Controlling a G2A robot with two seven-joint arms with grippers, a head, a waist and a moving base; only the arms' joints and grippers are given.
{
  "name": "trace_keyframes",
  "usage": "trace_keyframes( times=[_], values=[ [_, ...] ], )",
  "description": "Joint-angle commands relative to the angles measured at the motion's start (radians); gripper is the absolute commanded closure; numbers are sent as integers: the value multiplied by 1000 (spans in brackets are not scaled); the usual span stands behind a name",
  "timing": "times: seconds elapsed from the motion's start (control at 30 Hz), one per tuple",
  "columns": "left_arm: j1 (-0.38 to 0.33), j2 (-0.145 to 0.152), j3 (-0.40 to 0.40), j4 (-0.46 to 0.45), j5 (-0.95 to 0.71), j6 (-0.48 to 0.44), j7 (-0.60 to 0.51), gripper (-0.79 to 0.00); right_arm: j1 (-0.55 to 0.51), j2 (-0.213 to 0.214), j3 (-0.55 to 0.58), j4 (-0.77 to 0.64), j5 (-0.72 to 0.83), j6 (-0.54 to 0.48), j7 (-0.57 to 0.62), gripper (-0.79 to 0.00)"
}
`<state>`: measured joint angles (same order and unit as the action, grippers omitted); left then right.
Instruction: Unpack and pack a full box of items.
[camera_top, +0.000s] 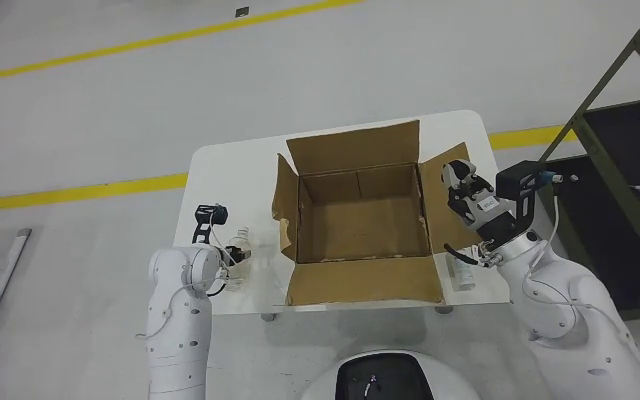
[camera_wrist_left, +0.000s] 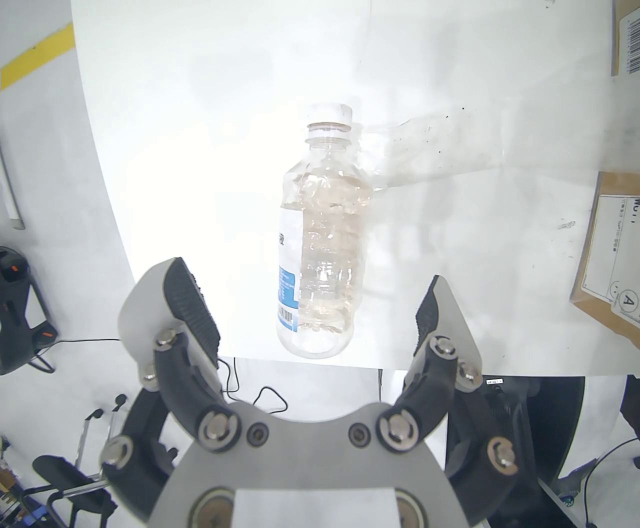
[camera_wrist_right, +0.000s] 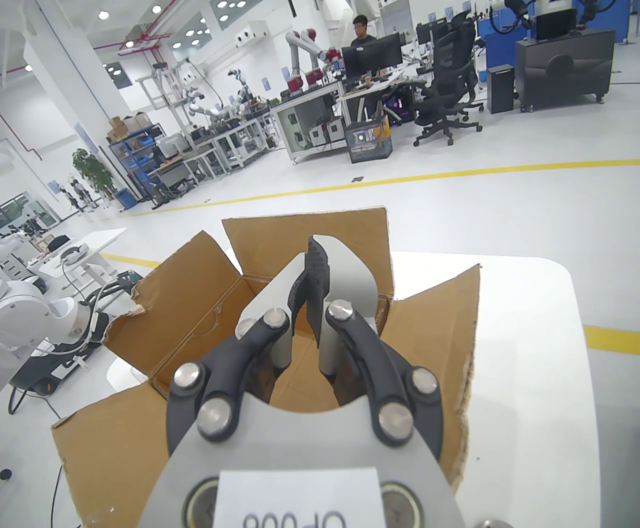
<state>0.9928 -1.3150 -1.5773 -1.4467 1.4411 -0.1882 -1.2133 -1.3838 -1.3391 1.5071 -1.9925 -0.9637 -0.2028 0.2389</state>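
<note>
Left gripper (camera_wrist_left: 309, 290) gapes wide by a clear ribbed plastic bottle (camera_wrist_left: 322, 240) lying flat. Right gripper (camera_wrist_right: 317, 265), ridged pads pressed together, hangs by the cardboard box (camera_top: 365, 282).

Box (camera_top: 360, 228) open-topped, flaps (camera_top: 352, 146) spread outward, bottle (camera_wrist_left: 320, 250) lying beside it

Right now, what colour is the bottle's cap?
White. The cap on the clear bottle shows best in the left wrist view.

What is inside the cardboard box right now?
Seen from the top view, the cardboard box has a bare brown floor with no items on it. In the right wrist view, the right gripper, fingers shut, covers part of the interior.
</note>
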Motion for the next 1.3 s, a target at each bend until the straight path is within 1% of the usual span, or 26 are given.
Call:
trace_keyframes(
  times=[0.0,0.27,0.4,0.67,0.7,0.8,0.83,0.87,1.0,1.07,1.1,1.27],
  values=[
    [2,2,-4,19,-5,4,18,-785,0,0,0,0,0,0,0,0],
    [-41,10,2,125,-12,-12,23,-785,0,0,0,0,0,0,0,0],
    [-68,10,10,188,-56,-11,2,-785,0,0,0,0,0,0,0,0],
    [-112,17,22,287,-78,-24,3,-785,0,0,0,0,0,0,0,0],
    [-116,18,24,296,-79,-26,5,-767,0,0,0,0,0,0,0,0],
    [-124,20,32,322,-75,-28,16,-625,0,0,0,0,0,0,0,0],
    [-127,21,35,330,-76,-29,18,-594,0,0,0,0,0,0,0,0],
    [-130,22,38,337,-74,-29,23,-477,0,0,0,0,0,0,0,0],
    [-139,25,48,365,-69,-30,40,-197,0,0,0,0,0,0,0,0],
    [-144,26,52,378,-70,-31,47,-43,0,0,0,0,0,0,0,0],
    [-145,27,53,382,-68,-31,51,0,0,0,0,0,0,0,0,0],
    [-144,32,51,364,-84,-32,60,0,0,0,0,0,0,0,0,0]
  ],
)
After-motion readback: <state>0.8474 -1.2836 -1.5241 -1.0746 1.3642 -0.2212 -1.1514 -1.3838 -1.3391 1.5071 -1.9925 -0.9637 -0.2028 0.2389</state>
